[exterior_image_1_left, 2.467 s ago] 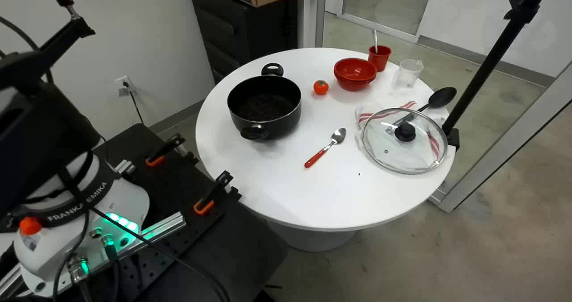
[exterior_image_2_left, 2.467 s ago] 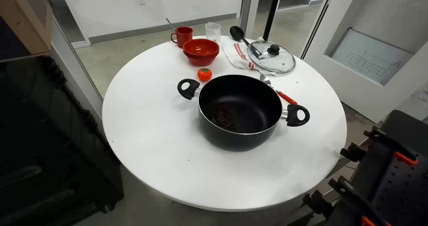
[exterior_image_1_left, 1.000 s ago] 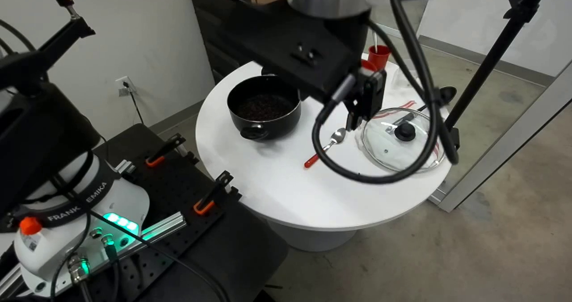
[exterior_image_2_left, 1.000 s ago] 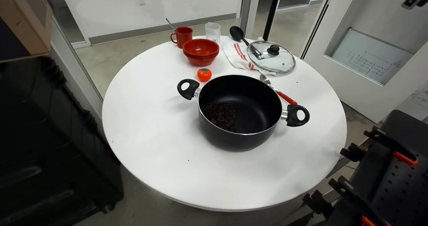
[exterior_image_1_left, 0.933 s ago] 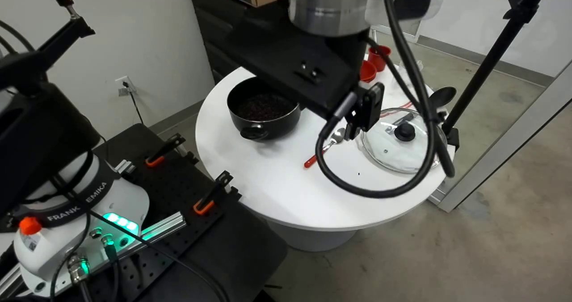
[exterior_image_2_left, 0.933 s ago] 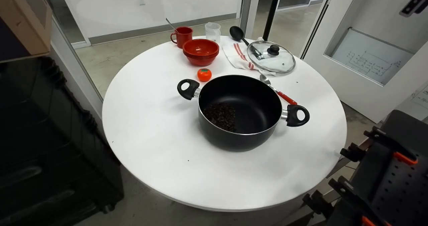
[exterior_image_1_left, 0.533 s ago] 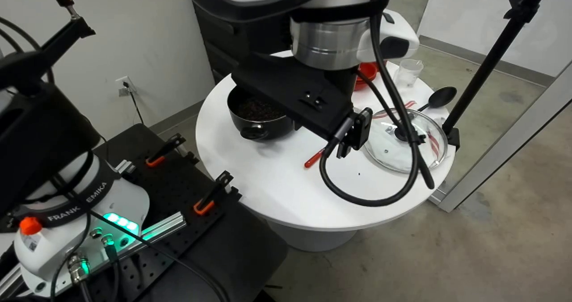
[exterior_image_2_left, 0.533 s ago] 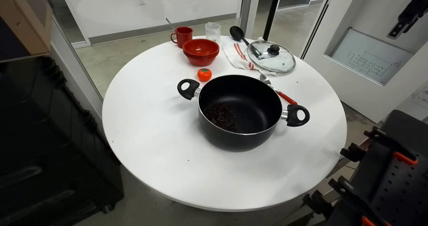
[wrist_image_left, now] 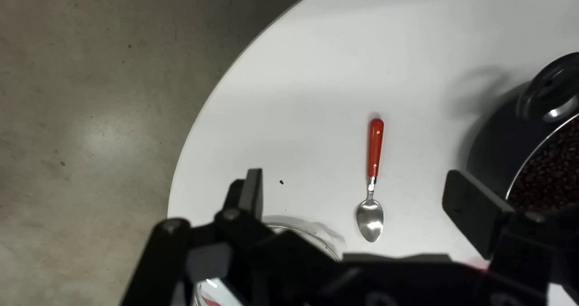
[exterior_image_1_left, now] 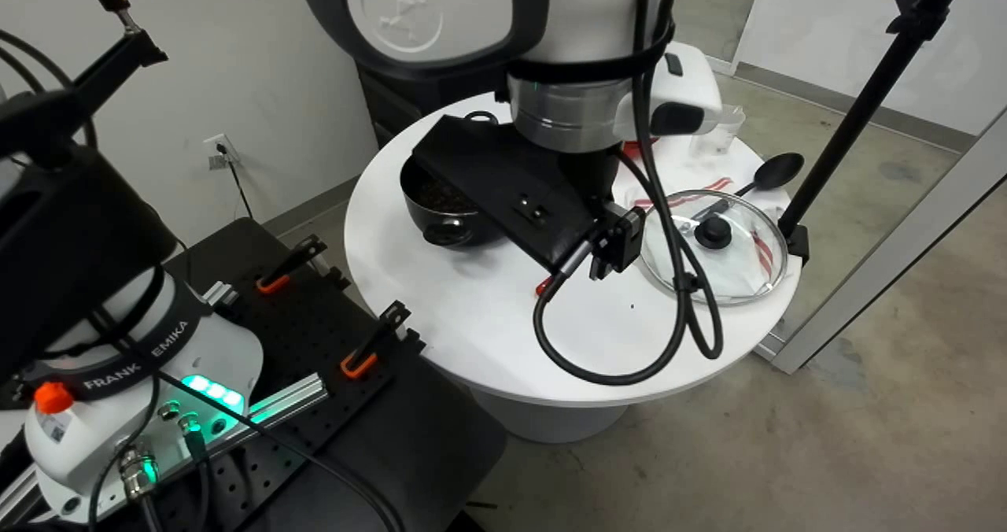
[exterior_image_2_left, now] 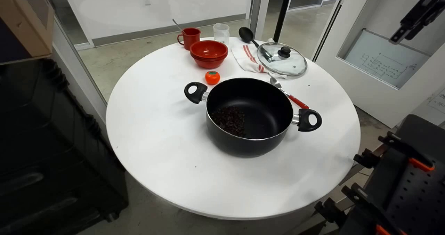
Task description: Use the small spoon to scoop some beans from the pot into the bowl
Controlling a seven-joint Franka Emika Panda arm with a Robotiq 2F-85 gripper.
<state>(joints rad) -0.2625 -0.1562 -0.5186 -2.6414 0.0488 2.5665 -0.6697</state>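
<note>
The small spoon (wrist_image_left: 374, 154) lies flat on the white table, red handle and silvery head. It also shows behind the pot in an exterior view (exterior_image_2_left: 297, 101); elsewhere the arm hides all but its handle tip (exterior_image_1_left: 543, 286). My gripper (wrist_image_left: 353, 179) is open and empty, above the table, with the spoon's head between its spread fingers in the wrist view. Its fingers show at the upper right of an exterior view (exterior_image_2_left: 405, 35). The black pot (exterior_image_2_left: 245, 146) holds dark beans (exterior_image_2_left: 230, 120). The red bowl (exterior_image_2_left: 209, 59) sits in a stack at the back.
A tomato (exterior_image_2_left: 212, 77) lies between pot and bowl. A red mug (exterior_image_2_left: 191, 38), clear container (exterior_image_2_left: 221, 33), striped towel (exterior_image_2_left: 245, 59), black ladle (exterior_image_2_left: 246, 34) and glass lid (exterior_image_2_left: 283, 63) stand at the back. The pot's handle (wrist_image_left: 549, 86) juts toward the spoon.
The arm has come into view over the table and moved down toward the spoon, now covering most of it in an exterior view. Objects on the table have not moved.
</note>
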